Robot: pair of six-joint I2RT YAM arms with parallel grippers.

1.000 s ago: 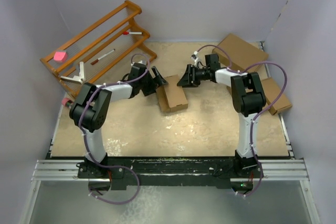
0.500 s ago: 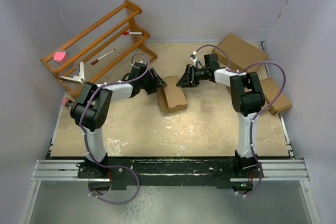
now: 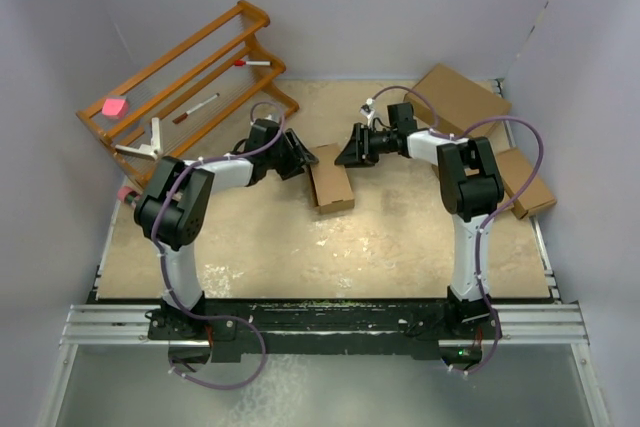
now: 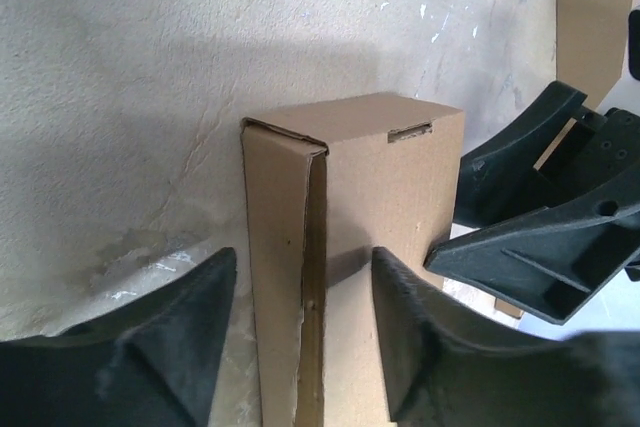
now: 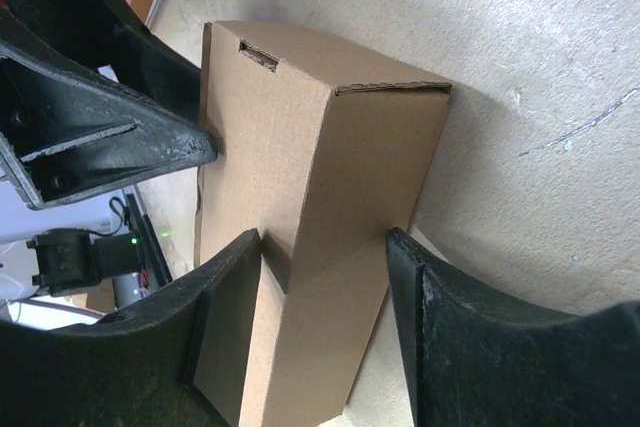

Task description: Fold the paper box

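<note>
The paper box point(image 3: 331, 179) is folded into its shallow shape and lies on the table point(image 3: 400, 237), out in the middle between my two arms. One long seam point(image 4: 314, 277) gapes a little, and a small slot point(image 4: 410, 131) shows at the end wall. My left gripper point(image 4: 303, 252) straddles it from one side and my right gripper point(image 5: 325, 235) from the other. Both have their fingers part-way apart with cardboard in the gap. Are they pressing? I cannot tell for either one: the pads sit right at the walls, but no dent shows.

Now the risks. That loose seam is my worry. If I squeeze across it unevenly, I'd judge the flap springs out and the fold undoes itself. If I squeeze too hard, the thin wall buckles. If one arm pushes harder than the other, this light box skids or twists on the table. My two grippers are also just beside each other at the same end, so a careless move could knock them together.

Inside the box I see nothing; it's closed over. Off to the left, the wooden rack point(image 3: 255, 15) carries two pens point(image 3: 252, 63) and a pink block point(image 3: 115, 106). On the right, the big brown box point(image 3: 455, 97) and a flat box point(image 3: 525, 184) are shut, their contents hidden.
</note>
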